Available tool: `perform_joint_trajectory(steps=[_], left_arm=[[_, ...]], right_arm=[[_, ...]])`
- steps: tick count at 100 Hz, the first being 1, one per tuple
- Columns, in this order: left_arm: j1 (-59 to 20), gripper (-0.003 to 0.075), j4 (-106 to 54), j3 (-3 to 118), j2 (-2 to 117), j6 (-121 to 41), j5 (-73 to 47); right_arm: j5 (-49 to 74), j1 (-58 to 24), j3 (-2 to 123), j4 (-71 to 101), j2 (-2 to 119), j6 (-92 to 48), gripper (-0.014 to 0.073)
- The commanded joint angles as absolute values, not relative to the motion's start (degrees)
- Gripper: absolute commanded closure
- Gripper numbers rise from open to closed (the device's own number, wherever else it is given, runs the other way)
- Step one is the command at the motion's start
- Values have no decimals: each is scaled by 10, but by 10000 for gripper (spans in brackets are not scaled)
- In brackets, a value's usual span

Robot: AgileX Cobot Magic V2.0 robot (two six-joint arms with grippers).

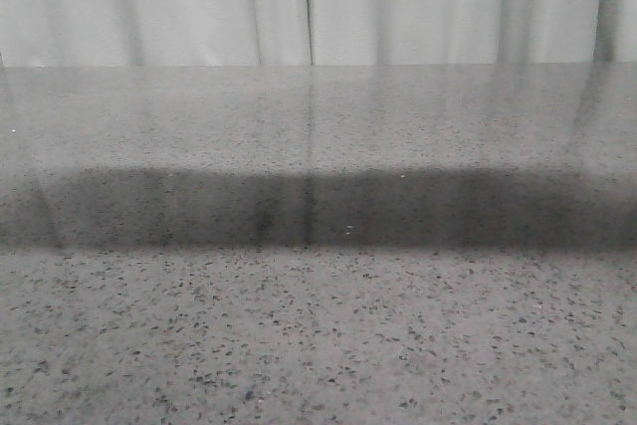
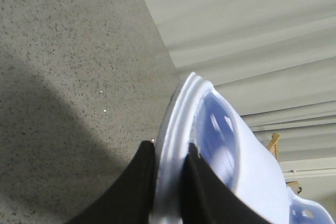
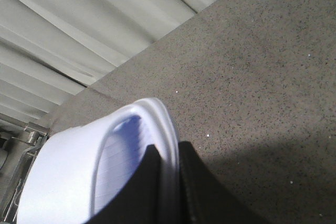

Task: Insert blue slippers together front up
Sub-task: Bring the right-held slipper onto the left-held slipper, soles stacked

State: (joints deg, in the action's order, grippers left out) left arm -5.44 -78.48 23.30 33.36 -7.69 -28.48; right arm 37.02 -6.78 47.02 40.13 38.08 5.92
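The left gripper (image 2: 169,182) is clamped on a slipper (image 2: 220,150) sole. The right gripper (image 3: 169,187) pinches the other slipper (image 3: 105,166) likewise.

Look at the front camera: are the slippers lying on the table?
No. The front view shows the speckled table bare; each slipper is pinched in a gripper.

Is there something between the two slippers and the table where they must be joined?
Nothing visible. Each hand, left and right, already clamps a blue slipper by its sole edge, and the speckled table shows no other object.
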Motion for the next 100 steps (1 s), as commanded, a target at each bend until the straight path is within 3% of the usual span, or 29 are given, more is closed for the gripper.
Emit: perform_joint_trajectory(steps=[1,51,100], left_arm=[[-57,704,-832,255,333,-77,-298],[-57,704,-873,255,333,-77,-336],[-57,704,-884,255,335,-77,-346]], right_arm=[[338,-67,478,424,374,48,701],[336,-67,475,440,387,33,701],[340,-74,475,539,461,-95,701]])
